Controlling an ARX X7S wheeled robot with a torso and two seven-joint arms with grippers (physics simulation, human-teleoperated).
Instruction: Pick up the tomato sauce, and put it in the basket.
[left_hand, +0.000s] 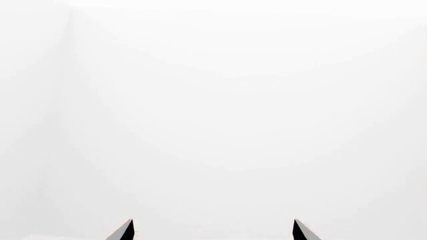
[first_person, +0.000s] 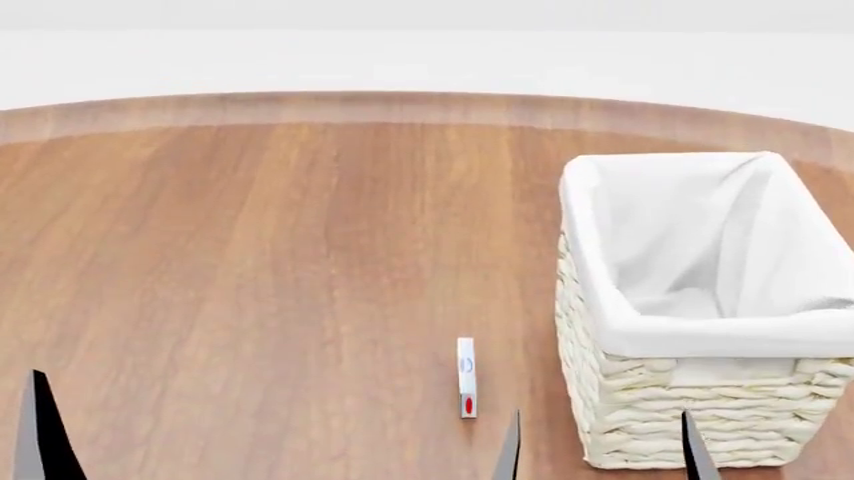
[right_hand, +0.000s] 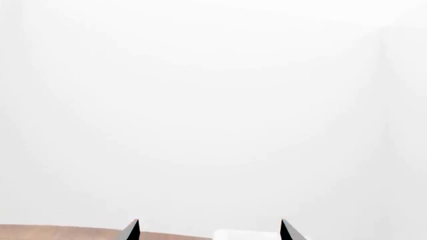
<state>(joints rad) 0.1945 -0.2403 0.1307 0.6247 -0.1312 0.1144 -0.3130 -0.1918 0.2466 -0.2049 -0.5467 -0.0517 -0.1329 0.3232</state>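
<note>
The tomato sauce can does not show in any view. The cream-white wicker basket (first_person: 694, 400) with its white cloth liner stands at the right of the wooden table and looks empty. My right gripper (first_person: 601, 448) is open, its two dark fingertips wide apart low in front of the basket's near wall; its wrist view (right_hand: 210, 227) shows mostly white wall and a strip of the basket's liner (right_hand: 243, 234). My left gripper (left_hand: 213, 227) is open and empty, facing white wall. In the head view only one of its fingertips (first_person: 40, 430) shows, at the lower left.
A small thin white box (first_person: 466, 378) with a blue ring and a red mark stands on the table (first_person: 267, 260), left of the basket and just beyond my right gripper's left fingertip. The table's curved far edge borders a white wall.
</note>
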